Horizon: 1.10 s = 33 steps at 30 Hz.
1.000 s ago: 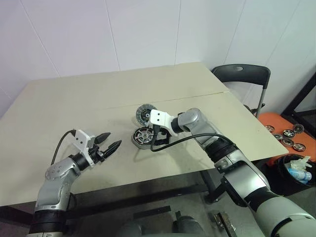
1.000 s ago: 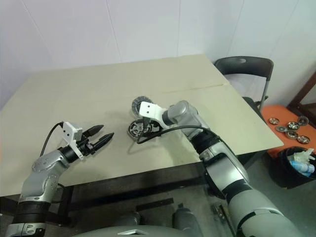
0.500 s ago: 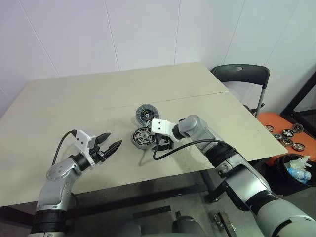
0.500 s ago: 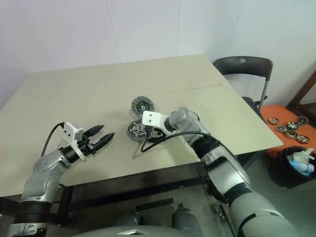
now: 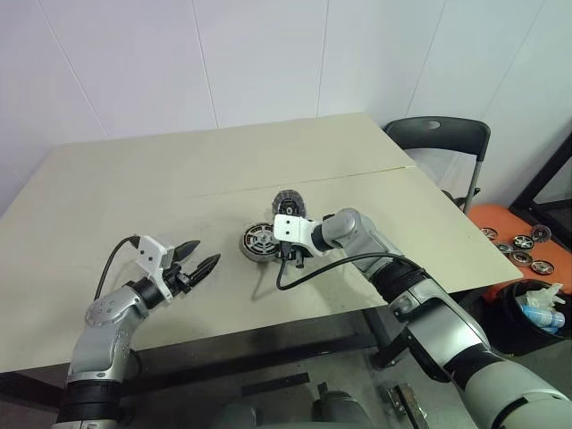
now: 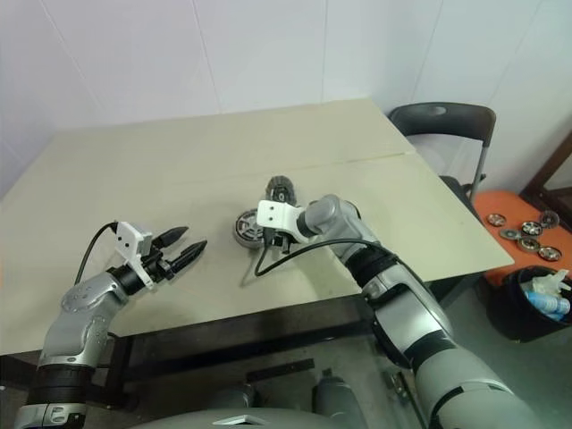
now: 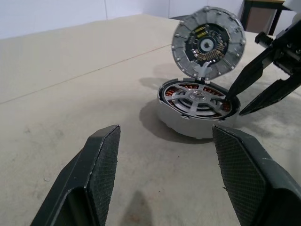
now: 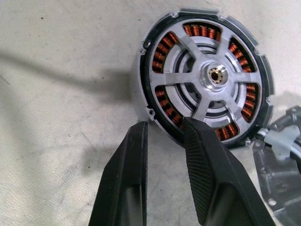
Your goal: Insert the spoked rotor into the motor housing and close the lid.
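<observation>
Already the rotor (image 8: pixel 207 77) sits inside the housing (image 5: pixel 260 243), near the middle of the table (image 5: pixel 134 179), and the lid (image 7: pixel 208 44) stands tilted up on edge at the housing's far right rim, not yet shut. The right gripper (image 8: pixel 164 136) hangs at the housing's near rim, fingers drawn close with only a narrow gap, one over the rim and one outside it; whether they pinch the wall I cannot tell. The left gripper (image 5: pixel 204 258) waits well to the left, jaws apart, holding nothing. Likely risks: the propped lid topples or drops crooked if nudged, and a closing grip on the rim could shove the housing or catch the windings.
</observation>
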{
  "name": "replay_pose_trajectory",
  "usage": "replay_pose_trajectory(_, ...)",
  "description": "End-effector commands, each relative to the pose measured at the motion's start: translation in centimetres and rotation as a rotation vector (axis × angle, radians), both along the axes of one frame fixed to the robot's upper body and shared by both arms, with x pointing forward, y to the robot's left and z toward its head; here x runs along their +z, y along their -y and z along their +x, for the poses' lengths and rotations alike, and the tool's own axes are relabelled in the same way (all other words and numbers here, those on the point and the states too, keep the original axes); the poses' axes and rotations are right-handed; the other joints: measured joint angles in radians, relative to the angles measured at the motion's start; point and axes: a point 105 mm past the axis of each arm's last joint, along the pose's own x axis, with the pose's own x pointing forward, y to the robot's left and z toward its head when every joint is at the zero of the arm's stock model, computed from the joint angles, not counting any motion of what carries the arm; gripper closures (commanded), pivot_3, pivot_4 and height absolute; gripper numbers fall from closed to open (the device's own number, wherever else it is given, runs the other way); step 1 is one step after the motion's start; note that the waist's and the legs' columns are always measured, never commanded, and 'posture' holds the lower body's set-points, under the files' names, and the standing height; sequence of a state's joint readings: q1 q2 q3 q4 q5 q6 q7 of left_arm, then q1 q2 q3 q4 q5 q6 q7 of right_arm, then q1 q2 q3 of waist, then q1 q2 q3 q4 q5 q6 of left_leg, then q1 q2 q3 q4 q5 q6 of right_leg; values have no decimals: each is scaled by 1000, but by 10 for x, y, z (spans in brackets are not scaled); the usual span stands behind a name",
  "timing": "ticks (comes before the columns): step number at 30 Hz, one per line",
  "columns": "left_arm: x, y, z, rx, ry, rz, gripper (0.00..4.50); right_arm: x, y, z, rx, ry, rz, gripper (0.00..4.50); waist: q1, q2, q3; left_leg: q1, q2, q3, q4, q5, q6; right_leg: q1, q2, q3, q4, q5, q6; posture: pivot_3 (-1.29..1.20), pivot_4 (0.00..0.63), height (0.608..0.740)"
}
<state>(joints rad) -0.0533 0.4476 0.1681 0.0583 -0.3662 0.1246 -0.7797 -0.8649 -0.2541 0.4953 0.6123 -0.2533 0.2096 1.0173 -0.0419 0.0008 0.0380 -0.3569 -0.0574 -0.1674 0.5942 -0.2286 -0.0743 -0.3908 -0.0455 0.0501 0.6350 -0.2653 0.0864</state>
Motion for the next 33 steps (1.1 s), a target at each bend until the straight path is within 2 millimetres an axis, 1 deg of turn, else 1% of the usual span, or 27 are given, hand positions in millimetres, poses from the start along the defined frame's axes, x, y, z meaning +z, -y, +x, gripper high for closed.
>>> replay_pose_trajectory(1,11,3,4,-9,53,15,1173,11,-5,-1,34,26,10,3661,0,0,0,0,0,0,0,0,0,0,0,0,0,0,0,0,0,740)
replay_pose_trajectory(2,11,3,5,-8,53,17,1173,10,-6,-3,42,22,9,3857,-1,0,0,0,0,0,0,0,0,0,0,0,0,0,0,0,0,740)
replay_pose_trajectory(4,11,3,5,-6,53,18,1173,9,-8,-5,46,21,11,4468,-1,0,0,0,0,0,0,0,0,0,0,0,0,0,0,0,0,740)
replay_pose_trajectory(14,9,1,5,7,48,33,1173,10,-9,-5,44,30,8,4468,-1,0,0,0,0,0,0,0,0,0,0,0,0,1,1,0,0,740)
replay_pose_trajectory(23,4,5,5,-6,35,44,1173,1,-12,-12,50,6,16,4468,-1,0,0,0,0,0,0,0,0,0,0,0,0,1,2,0,0,740)
replay_pose_trajectory(26,4,7,5,-9,34,43,1173,-1,-14,-12,41,13,19,3812,-3,0,0,1,0,0,0,0,0,0,0,0,0,1,2,0,0,740)
replay_pose_trajectory(29,5,7,5,-6,37,39,1173,-1,-16,-12,32,14,25,2844,-3,0,0,1,0,0,0,0,0,0,0,0,0,1,2,0,0,740)
replay_pose_trajectory(33,5,7,4,-3,37,37,1173,-3,-17,-13,31,11,27,2844,-2,0,0,1,0,0,1,0,0,1,0,0,1,0,2,0,0,740)
